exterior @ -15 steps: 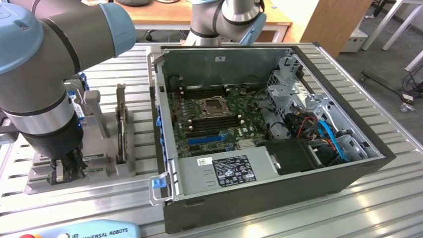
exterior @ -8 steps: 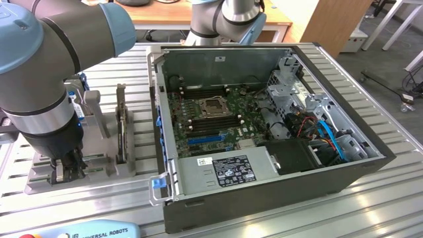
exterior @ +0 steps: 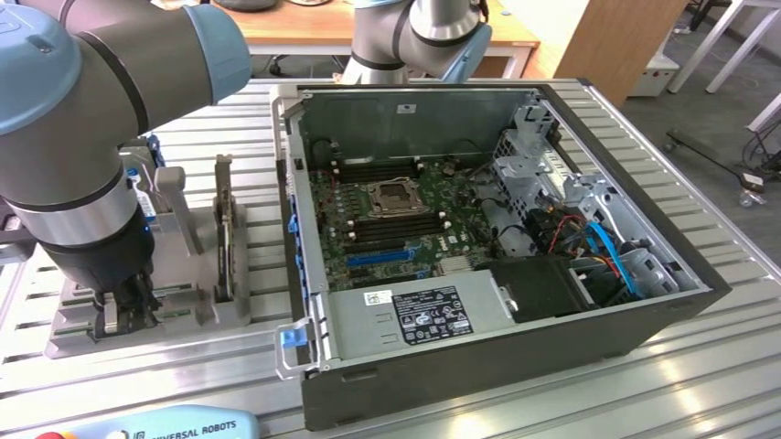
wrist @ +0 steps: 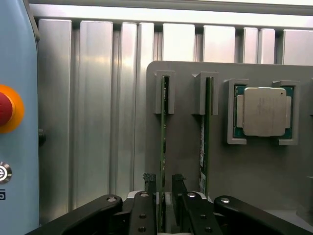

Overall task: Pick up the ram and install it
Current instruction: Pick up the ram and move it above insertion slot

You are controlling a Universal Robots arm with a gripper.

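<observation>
Ribbed aluminium table (exterior: 683, 366) runs under everything. In the exterior view an open computer case (exterior: 488, 366) lies at the centre with its motherboard (exterior: 403, 210) exposed. At nine o'clock from the case sits a grey holder (exterior: 183, 315), and a teach pendant (exterior: 171, 425) lies at seven o'clock of that view.

My arm comes down from eleven o'clock, and my gripper (exterior: 116, 315) hangs over the holder's near end, at about eight o'clock from the case.

In the wrist view the ram (wrist: 163, 127) stands on edge in one slot of the holder. My jaws are open. My fingers (wrist: 149, 182) straddle the ram, one on each side of the thin green board, with a narrow gap on either side, so I have no grip on it. A second stick (wrist: 206, 122) stands in the neighbouring slot, between the ram and a square processor chip (wrist: 264, 111) seated flat in its own pocket. The pendant's red button (wrist: 5, 108) shows beyond the holder's edge.
</observation>
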